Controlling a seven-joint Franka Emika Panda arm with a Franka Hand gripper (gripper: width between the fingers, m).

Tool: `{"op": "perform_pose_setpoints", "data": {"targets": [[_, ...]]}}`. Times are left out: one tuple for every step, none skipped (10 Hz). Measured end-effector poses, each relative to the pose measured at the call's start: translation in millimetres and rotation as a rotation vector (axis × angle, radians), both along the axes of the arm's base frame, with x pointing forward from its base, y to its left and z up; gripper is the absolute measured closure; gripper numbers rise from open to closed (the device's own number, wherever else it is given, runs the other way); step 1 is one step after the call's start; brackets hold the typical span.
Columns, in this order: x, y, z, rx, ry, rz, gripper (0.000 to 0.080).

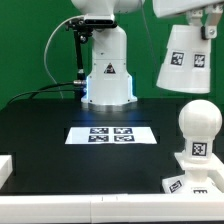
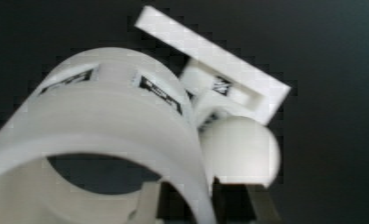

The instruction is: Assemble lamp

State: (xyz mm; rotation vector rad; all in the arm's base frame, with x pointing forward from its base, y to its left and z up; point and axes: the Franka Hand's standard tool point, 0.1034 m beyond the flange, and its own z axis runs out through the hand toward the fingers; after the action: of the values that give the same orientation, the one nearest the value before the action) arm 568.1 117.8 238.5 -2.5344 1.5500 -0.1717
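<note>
While aloft — shade (image 1: pixel 182 57) within gripper (image 2: pixel 195 200)

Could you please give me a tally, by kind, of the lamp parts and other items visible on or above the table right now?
Lamp shade, held in the air: 1
Bulb, seated upright on the base: 1
Base block: 1
Marker board: 1
Robot pedestal: 1
Total: 5

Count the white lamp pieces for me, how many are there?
3: the shade is up in the air under the gripper, the bulb stands on the base at the exterior view's right. None looks hidden.
</note>
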Motion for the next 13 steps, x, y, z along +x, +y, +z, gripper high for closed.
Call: {"op": "perform_pose_setpoints", "data": {"targets": [[16.9,0.9,4.9,0.005,-0.033,-0.015,0.0757],[34.6,-0.6,11.4,0.000,-0.055,-0.026,0.0757],[51.2,0.0,15.1,-0.028,-0.041,-0.034,0.0757],[62.0,2.5,19.4,-0.054,-0.045,-0.023,0.0757],[65.2,3.5,18.8,-0.055,-0.051,-0.023,0.0757],[62.3,3.8,4.2,-0.063,-0.053,-0.020,0.0757],[58.2,7.7,-5.0,-0.061,-0.052,-0.035,0.0757],[52.6,16.3,-12.2,-0.058,-0.042,-0.047,0.0757],[52.5,23.0,-16.8,-0.056,-0.053,-0.058,0.0757],[52.4,25.7,-23.2,-0.067,-0.049,-0.053,0.0757],[52.8,27.2,-31.9,-0.086,-0.039,-0.042,0.0757],[53.0,27.7,-38.2,-0.096,-0.024,-0.035,0.0757],[53.3,27.8,-37.5,-0.093,-0.025,-0.036,0.0757]]}}
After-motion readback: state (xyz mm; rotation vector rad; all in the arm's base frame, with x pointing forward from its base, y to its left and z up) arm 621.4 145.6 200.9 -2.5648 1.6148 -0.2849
